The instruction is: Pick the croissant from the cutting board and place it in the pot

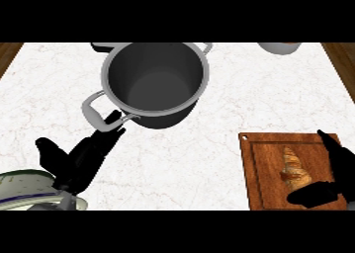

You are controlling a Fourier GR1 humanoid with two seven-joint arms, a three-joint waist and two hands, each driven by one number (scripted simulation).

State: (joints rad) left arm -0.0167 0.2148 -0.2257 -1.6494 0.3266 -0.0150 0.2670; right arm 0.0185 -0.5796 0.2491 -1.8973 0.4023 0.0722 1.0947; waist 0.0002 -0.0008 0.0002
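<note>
A golden croissant [296, 169] lies lengthwise on the wooden cutting board [262, 168] at the lower right. My right hand [342, 170] is around it, fingers along its right side and the thumb just below it, not closed on it. The grey steel pot [155, 79] stands at the upper middle, nothing inside it that I can see. My left hand [81, 157] stays open at the lower left, its fingertips close to the pot's near handle [96, 109].
A pale round object [279, 47] is cut off by the top edge at the right. Dark wood shows beyond the marble counter's left and right edges. Bare counter lies between the pot and the board.
</note>
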